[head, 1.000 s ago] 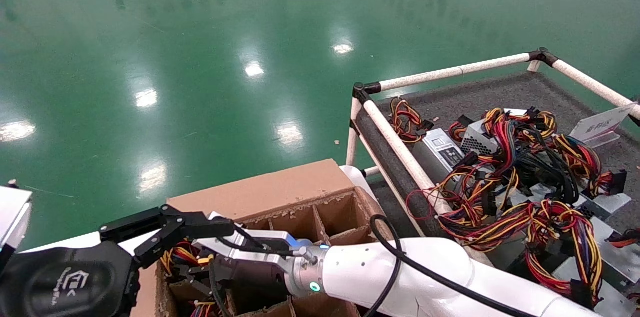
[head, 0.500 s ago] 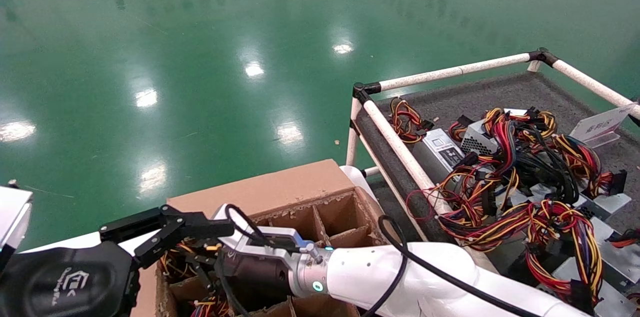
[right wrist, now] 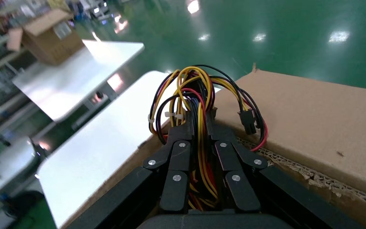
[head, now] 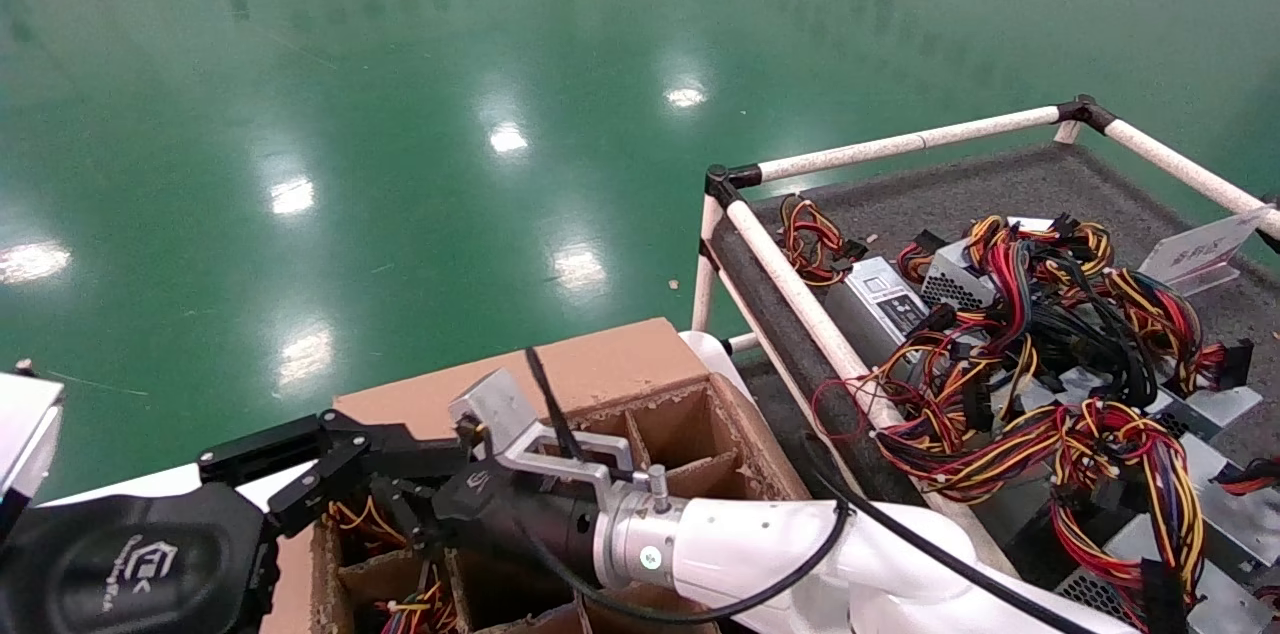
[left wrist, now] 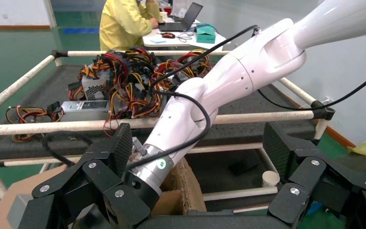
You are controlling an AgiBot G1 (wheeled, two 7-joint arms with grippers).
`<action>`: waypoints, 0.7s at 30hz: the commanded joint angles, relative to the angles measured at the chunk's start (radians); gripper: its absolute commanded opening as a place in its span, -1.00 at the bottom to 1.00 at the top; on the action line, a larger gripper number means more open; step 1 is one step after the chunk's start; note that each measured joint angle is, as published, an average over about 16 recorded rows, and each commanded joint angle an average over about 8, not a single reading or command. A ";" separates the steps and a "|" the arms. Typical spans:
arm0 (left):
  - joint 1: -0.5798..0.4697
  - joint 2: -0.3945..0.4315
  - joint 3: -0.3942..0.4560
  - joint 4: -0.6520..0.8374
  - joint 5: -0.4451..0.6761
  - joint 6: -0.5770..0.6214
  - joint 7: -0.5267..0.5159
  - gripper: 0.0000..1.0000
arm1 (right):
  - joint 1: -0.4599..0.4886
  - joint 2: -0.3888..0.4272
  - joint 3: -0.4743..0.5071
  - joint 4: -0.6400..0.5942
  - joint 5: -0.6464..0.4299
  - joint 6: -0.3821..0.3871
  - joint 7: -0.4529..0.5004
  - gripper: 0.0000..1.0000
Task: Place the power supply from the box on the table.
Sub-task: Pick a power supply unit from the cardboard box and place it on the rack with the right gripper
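The box [head: 560, 376] stands at the lower left, its cardboard grid of cells showing. My right arm reaches across over the cells. My right gripper [head: 398, 512] is shut on a bundle of red, yellow and black wires [right wrist: 190, 95], the wires of the power supply. That unit's metal body is hidden below the fingers. The box flap [right wrist: 314, 119] lies just behind the bundle. My left gripper [left wrist: 200, 148] hangs open beside the box's left side, one black finger [head: 390, 454] next to the right wrist. The table [head: 1000, 184] is to the right, behind white rails.
Several power supplies with tangled wires [head: 1050, 354] are piled on the table. A white pipe rail [head: 800, 304] runs between box and table. A small sign stand [head: 1195, 259] sits at the far right. The green floor lies beyond.
My right wrist has rolled, swinging its silver block upward above the box. The gripper keeps hold of the wire bundle over the cells. The left arm has not moved.
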 commanded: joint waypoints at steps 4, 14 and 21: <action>0.000 0.000 0.000 0.000 0.000 0.000 0.000 1.00 | -0.007 0.002 0.020 -0.027 0.068 -0.043 0.017 -1.00; 0.000 0.000 0.000 0.000 0.000 0.000 0.000 1.00 | -0.013 0.011 0.075 -0.087 0.203 -0.186 0.026 -1.00; 0.000 0.000 0.000 0.000 0.000 0.000 0.000 1.00 | -0.013 0.019 0.112 -0.140 0.275 -0.316 0.015 -1.00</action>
